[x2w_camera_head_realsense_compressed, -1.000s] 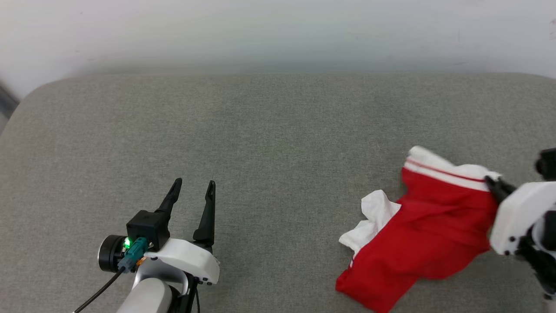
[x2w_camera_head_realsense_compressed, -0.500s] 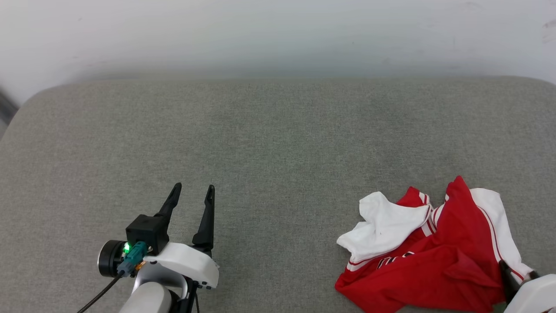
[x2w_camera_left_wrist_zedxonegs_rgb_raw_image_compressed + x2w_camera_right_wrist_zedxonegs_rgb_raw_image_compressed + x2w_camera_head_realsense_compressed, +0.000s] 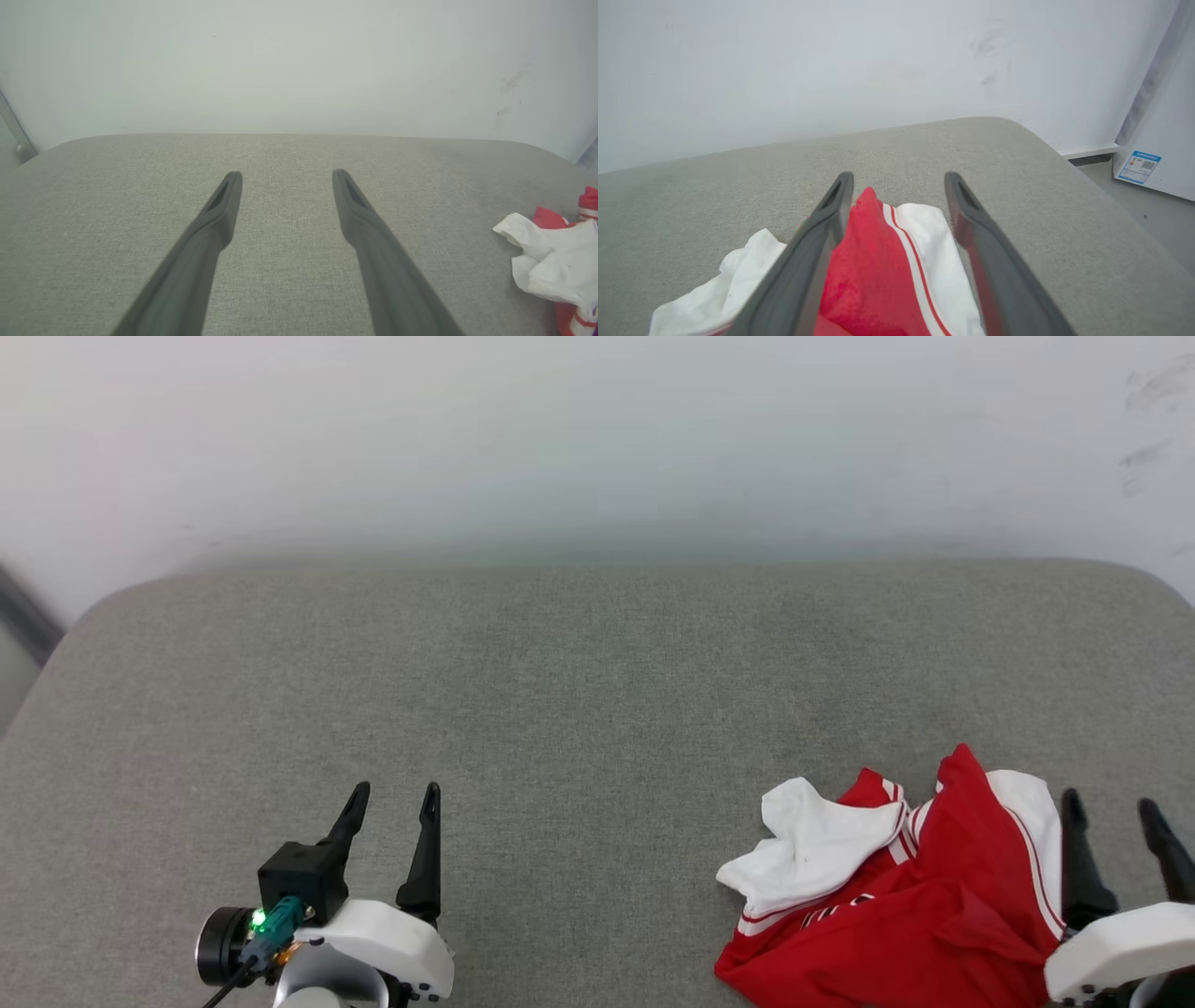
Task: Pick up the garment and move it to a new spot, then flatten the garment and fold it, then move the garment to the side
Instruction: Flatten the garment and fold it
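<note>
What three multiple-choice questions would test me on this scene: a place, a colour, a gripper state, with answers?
1. Where does the garment lie on the grey cushion in the head view? A) lower right B) far left C) centre
2. What colour is its crumpled sleeve? A) blue B) white C) black
3. How is the right gripper? A) shut on the garment B) open C) shut, empty
Answers: 1 A, it sits beside the right gripper; 2 B, white cloth against the red body; 3 B, its fingers stand apart.

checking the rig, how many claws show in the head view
2. Left claw at lower left, open above the cushion; right claw at lower right, open at the jersey's right edge.
</note>
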Controlling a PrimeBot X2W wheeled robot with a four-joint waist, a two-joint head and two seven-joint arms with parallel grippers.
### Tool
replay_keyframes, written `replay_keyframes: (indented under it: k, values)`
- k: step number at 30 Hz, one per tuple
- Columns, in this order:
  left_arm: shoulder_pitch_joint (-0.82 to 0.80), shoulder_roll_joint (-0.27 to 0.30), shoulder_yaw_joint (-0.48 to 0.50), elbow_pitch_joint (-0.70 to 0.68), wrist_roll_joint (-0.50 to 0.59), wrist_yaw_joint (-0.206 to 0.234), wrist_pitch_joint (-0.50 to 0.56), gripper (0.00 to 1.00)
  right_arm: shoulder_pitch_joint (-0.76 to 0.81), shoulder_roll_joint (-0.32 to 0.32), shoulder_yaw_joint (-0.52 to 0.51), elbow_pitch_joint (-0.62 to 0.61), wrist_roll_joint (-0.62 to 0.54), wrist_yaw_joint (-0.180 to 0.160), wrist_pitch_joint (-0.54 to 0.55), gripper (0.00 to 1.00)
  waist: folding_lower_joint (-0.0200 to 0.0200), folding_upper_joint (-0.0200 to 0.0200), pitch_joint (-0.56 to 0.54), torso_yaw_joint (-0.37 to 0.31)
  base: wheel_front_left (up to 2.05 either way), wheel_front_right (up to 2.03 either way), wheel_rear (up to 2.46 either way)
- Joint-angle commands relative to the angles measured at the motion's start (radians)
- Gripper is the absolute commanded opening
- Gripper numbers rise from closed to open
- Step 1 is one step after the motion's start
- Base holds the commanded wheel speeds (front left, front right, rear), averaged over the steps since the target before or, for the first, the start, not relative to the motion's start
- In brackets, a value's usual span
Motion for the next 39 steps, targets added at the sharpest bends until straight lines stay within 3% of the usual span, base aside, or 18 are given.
replay_keyframes:
  k: [1,10,16,21,33,39]
  values:
    - [0.012,0.006,0.002,-0.004,-0.005,0.004,0.003,1.0,0.017,0.002,0.03,-0.018,0.0,-0.001,-0.016,1.0,0.0,0.0,-0.014,0.002,0.0,0.0,0.0]
    - [0.057,0.024,0.0,-0.02,-0.009,0.022,0.02,1.0,0.08,0.002,0.223,-0.11,0.003,-0.001,-0.046,1.0,0.0,0.0,-0.049,-0.003,0.0,0.0,0.0]
    - [0.074,0.034,-0.008,-0.032,-0.005,0.034,0.034,1.0,0.104,0.002,0.262,-0.137,0.013,-0.001,-0.027,1.0,0.0,0.0,-0.059,-0.011,0.0,0.0,0.0]
    - [0.018,0.02,-0.049,-0.047,0.01,0.012,0.075,1.0,0.106,0.002,0.271,-0.148,0.004,-0.001,-0.014,1.0,0.0,0.0,-0.052,-0.019,0.0,0.0,0.0]
    - [-0.293,-0.107,-0.29,0.037,0.025,-0.195,0.368,1.0,0.053,0.002,0.268,-0.192,-0.019,-0.001,0.013,1.0,0.0,0.0,0.041,-0.07,0.0,0.0,0.0]
    - [-0.432,-0.127,-0.385,0.127,0.011,-0.254,0.55,1.0,0.015,0.002,0.267,-0.213,-0.026,-0.001,0.014,1.0,0.0,0.0,0.141,-0.112,0.0,0.0,0.0]
